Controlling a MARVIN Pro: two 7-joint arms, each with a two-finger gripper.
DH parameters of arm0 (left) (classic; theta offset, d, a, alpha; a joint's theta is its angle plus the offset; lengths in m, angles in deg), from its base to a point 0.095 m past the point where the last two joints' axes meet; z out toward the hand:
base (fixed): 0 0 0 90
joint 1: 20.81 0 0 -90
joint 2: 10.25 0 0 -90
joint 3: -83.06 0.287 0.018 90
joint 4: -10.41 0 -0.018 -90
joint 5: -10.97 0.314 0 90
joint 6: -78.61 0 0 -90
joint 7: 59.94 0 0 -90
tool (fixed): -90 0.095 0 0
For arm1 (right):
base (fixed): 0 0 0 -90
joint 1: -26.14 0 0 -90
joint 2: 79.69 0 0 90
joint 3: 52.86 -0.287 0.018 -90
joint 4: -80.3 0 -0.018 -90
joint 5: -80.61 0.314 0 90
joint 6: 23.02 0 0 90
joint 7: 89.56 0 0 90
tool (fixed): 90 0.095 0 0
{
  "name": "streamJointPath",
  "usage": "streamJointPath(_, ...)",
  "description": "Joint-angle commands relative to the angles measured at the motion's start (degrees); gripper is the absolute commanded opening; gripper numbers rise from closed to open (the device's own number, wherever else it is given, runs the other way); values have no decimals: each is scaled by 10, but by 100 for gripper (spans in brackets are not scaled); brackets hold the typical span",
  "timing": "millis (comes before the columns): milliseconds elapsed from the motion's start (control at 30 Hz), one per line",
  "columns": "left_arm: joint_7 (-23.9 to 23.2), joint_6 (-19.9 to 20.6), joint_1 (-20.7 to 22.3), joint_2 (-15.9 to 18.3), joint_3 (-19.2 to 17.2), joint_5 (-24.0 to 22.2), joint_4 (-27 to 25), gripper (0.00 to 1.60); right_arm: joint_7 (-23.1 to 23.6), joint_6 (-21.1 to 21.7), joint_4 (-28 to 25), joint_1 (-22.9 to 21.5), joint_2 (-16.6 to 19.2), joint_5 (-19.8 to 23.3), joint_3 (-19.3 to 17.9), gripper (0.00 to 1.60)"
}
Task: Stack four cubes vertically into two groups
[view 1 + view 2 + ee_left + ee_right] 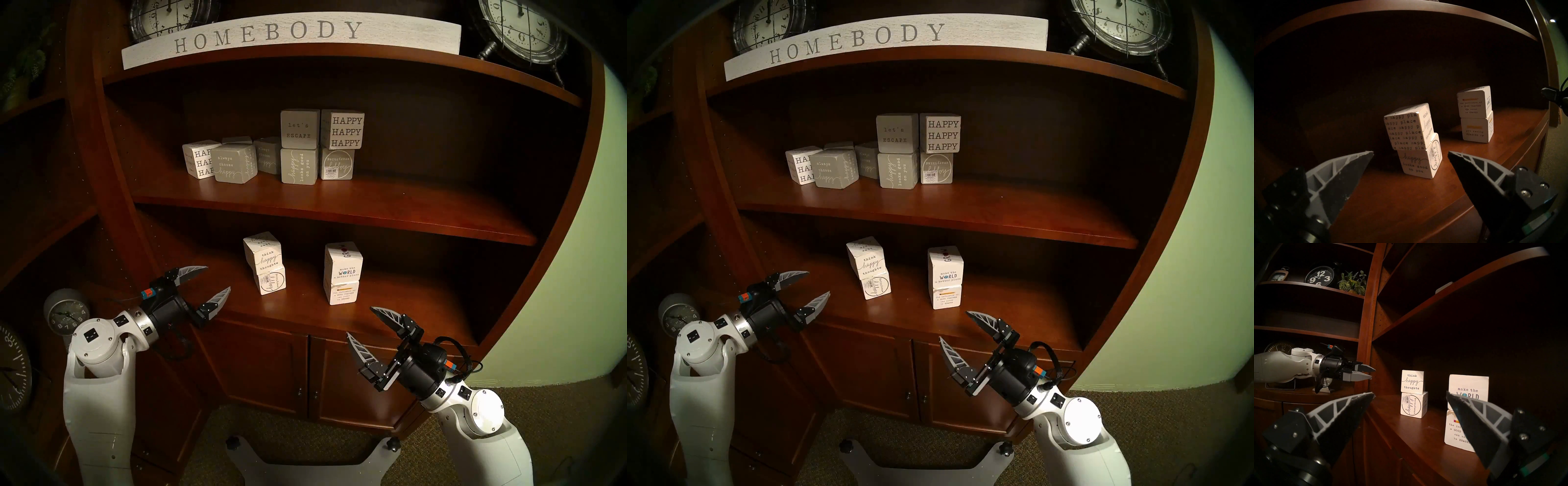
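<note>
White cubes stand on the lower shelf (pixel 305 315) as two stacks, but the left stack's (pixel 264 263) twisted, overhanging top cube could topple if nudged by the left gripper (pixel 203 285) or right gripper (pixel 371 331), both spread and empty.

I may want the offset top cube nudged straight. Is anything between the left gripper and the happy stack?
Nothing visible. The left gripper is open, with only bare shelf between it and the happy stack. The other stack stands apart, off to the side.
</note>
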Motion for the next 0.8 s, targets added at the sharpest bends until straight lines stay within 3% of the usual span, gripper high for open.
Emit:
streamJointPath(0,-6,-9,-5,-4,-3,-10,-8,160,-1,2,-10,-2,-1,1,0,160)
streamJointPath(767,-9,-7,-4,-9,-14,-5,-5,160,0,2,-10,-2,-3,0,-1,160)
